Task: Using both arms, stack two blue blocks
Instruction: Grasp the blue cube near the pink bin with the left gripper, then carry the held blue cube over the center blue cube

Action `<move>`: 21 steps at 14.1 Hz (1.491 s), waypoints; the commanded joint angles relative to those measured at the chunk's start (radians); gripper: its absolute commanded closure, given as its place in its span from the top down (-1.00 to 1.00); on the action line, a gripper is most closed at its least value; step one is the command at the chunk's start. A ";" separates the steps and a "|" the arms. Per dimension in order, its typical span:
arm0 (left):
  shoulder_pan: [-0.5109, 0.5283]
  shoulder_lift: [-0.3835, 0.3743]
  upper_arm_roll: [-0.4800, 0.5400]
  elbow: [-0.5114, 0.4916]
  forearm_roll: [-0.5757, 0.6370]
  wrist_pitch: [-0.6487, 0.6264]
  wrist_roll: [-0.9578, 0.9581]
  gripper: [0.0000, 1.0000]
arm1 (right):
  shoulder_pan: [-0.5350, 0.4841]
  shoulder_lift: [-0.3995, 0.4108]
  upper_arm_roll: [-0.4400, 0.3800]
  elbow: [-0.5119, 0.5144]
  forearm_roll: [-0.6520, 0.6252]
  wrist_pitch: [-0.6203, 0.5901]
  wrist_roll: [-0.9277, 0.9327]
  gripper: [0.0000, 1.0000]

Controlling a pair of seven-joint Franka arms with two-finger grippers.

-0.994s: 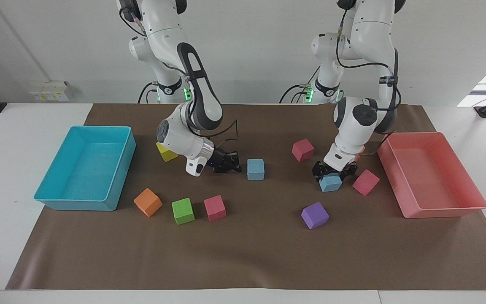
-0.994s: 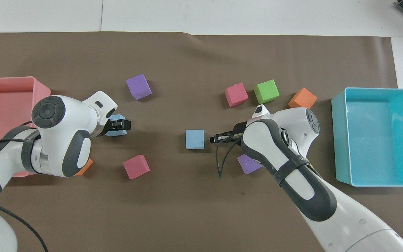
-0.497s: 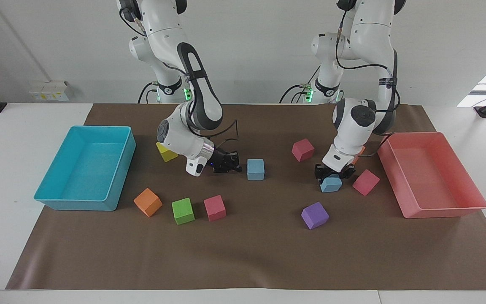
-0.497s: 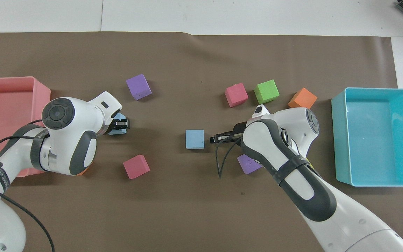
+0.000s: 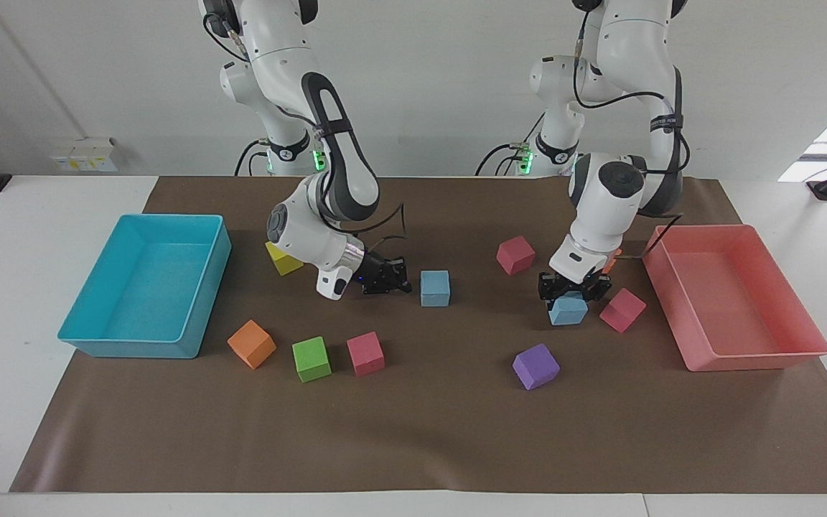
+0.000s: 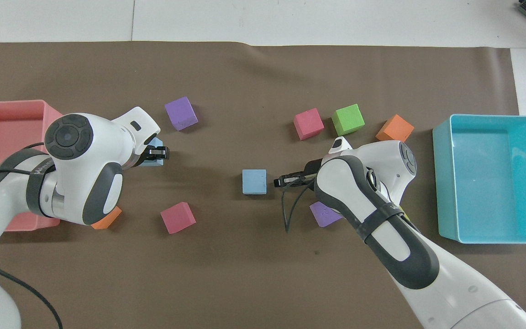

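One light blue block [image 5: 434, 288] lies on the brown mat near the middle of the table; it also shows in the overhead view [image 6: 254, 181]. My right gripper [image 5: 393, 277] is low and slants down beside it, pointing at it with a small gap, as the overhead view [image 6: 282, 181] also shows. My left gripper [image 5: 573, 293] points down and is shut on the second blue block [image 5: 568, 311], held just above the mat beside a pink cube [image 5: 622, 309]. In the overhead view the left wrist [image 6: 159, 153] hides most of that block.
A pink tray [image 5: 744, 359] stands at the left arm's end and a turquoise tray [image 5: 133, 348] at the right arm's end. Loose cubes lie around: purple [image 5: 535, 366], pink [image 5: 515, 254], pink [image 5: 365, 353], green [image 5: 311, 358], orange [image 5: 251, 343], yellow [image 5: 283, 260].
My left gripper has risen a little with the blue block in it and the left arm's elbow has shifted. The right arm has not moved.
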 commanded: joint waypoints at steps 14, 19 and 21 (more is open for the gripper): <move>-0.451 0.135 0.011 0.224 0.024 -0.115 -0.457 -1.00 | -0.008 -0.010 0.005 -0.010 0.035 -0.001 -0.017 -1.00; -0.462 0.230 0.013 0.311 0.071 -0.121 -0.509 -1.00 | -0.006 -0.010 0.005 -0.010 0.035 -0.001 -0.017 -1.00; -0.450 0.219 0.017 0.313 0.074 -0.131 -0.508 -1.00 | -0.006 -0.010 0.005 -0.010 0.035 -0.001 -0.017 -1.00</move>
